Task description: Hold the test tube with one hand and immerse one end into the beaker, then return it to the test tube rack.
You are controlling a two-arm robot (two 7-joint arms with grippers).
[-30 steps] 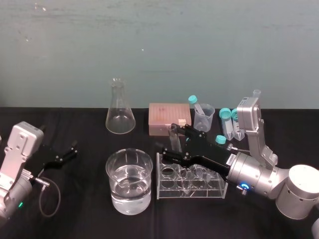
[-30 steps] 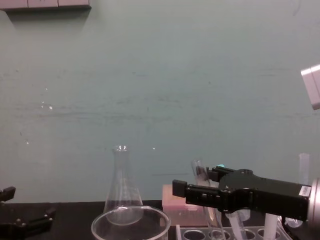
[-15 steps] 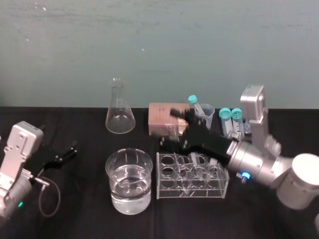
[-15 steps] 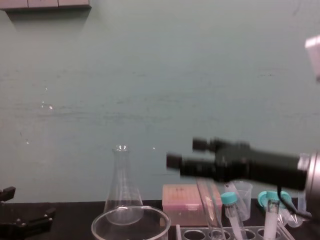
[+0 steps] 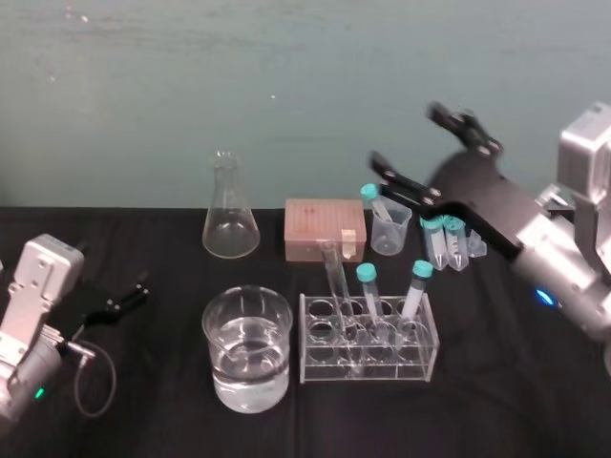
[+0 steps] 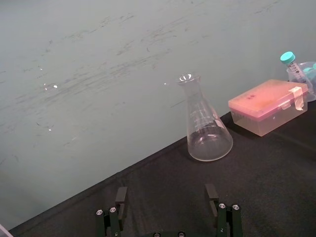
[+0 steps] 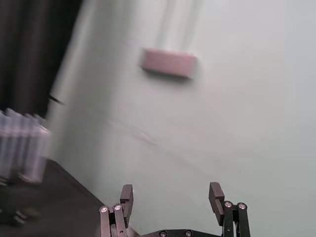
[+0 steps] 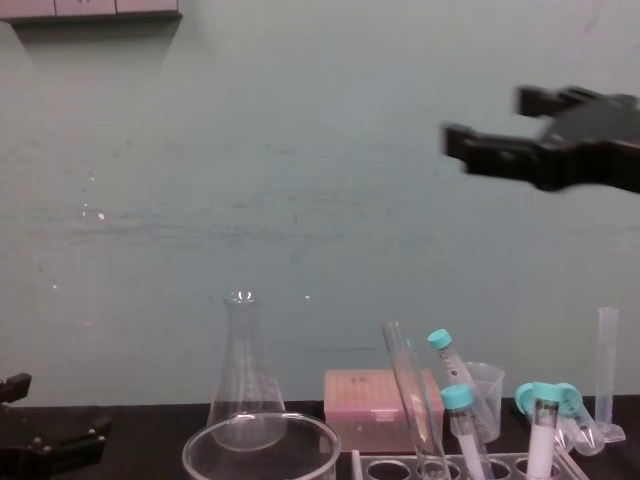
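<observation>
The test tube (image 5: 336,284) stands in the test tube rack (image 5: 315,368), in a hole second from the rack's left end, leaning with its open rim tipped toward the wall behind; in the chest view the test tube (image 8: 408,398) rises tilted above the rack's top plate. Two teal-capped tubes (image 5: 368,289) lean in holes to its right. The beaker (image 5: 246,377), partly filled with clear liquid, sits on the black table (image 5: 143,405) just left of the rack, and its wide rim shows low in the chest view (image 8: 262,432). Behind it stand a conical flask (image 5: 230,210) and a pink box (image 5: 325,229), with a small measuring cup (image 5: 389,227) to the box's right. The right hand (image 5: 402,134) hangs high above the table, up and to the right of the rack and well apart from the tube, its fingers spread wide with nothing between them; the right wrist view shows the same empty gap (image 7: 171,195). The left hand (image 5: 129,291) rests low at the table's left side, far from the glassware, with its fingers (image 6: 121,196) spread apart and holding nothing.
</observation>
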